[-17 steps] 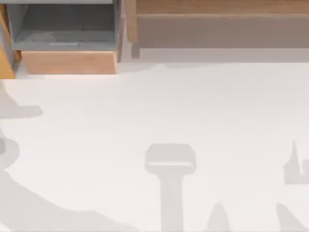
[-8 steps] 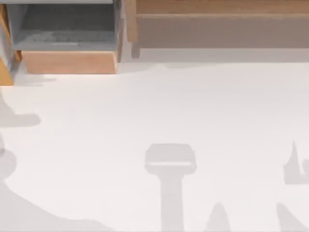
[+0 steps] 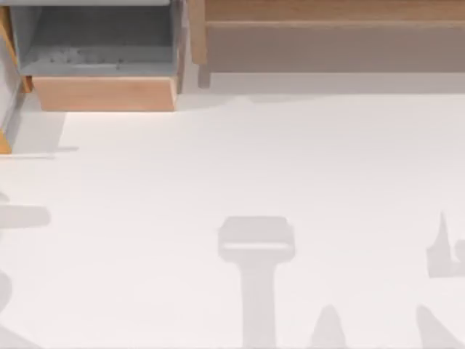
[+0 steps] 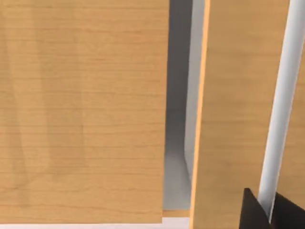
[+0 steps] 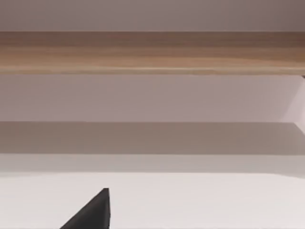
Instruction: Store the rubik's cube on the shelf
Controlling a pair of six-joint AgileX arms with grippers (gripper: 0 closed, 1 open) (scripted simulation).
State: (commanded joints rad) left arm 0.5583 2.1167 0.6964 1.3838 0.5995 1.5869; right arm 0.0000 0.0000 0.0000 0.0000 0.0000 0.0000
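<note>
Top view: the shelf runs along the table's far edge, center to right. A wooden box with grey inside sits at far left, just beside it. We can't see the cube anywhere. Left wrist view: a dark fingertip of our left gripper close to light-wood panels. Right wrist view: one dark fingertip facing the shelf. We can't tell whether either gripper is released or clenched.

A rendered simulation scene: a bare white desk, flat-shaded light-wood shelf and wooden box.
</note>
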